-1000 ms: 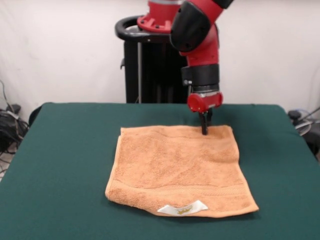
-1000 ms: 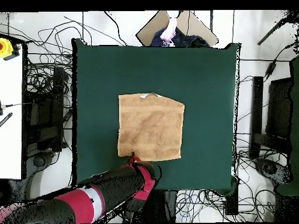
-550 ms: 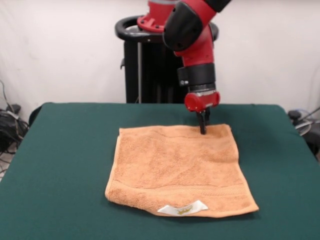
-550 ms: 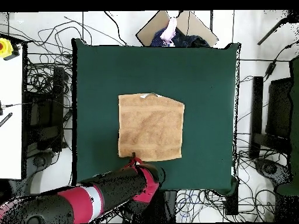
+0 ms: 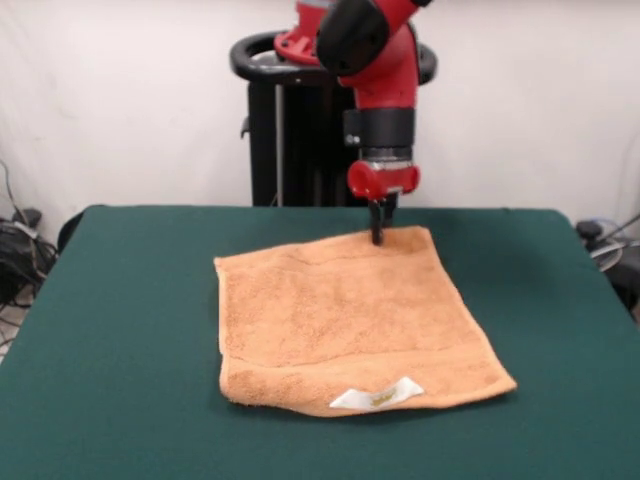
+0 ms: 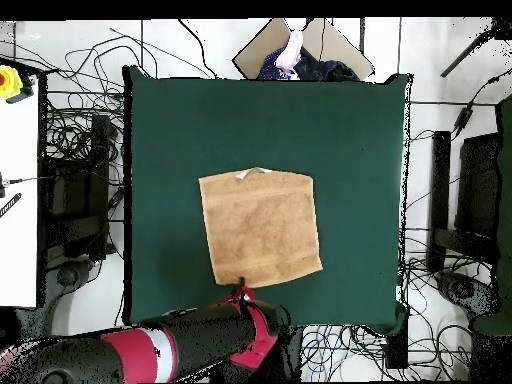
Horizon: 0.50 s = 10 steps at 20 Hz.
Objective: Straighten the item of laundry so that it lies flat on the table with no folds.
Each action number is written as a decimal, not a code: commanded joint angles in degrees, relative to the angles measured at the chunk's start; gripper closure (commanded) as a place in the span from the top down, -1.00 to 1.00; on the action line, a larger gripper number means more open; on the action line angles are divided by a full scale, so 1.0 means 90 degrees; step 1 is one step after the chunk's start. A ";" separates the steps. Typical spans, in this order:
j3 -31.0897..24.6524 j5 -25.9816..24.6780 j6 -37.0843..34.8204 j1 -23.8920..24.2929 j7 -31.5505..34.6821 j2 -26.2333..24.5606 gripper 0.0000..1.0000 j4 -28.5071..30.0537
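Overhead view: towel (image 6: pixel 261 232) flat, skewed to table (image 6: pixel 170 150), pincer (image 6: pixel 240 291) closed on its corner.

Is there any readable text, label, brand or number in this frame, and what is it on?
None can be read.
Towel: its white label carries a small yellowish mark, too small and blurred to read.
Arm and gripper: no lettering shows in either view.
Table: no text.

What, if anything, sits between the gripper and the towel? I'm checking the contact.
Nothing visible. The gripper already meets the towel at its far edge, and the table around it looks bare.
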<state>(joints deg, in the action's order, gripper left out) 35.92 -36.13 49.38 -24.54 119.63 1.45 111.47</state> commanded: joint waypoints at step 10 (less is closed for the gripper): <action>-0.0762 0.2091 0.0985 0.1095 0.1473 -0.0548 -1.00 0.0936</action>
<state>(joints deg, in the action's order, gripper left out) 36.69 -28.74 50.05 -20.81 119.63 1.69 119.67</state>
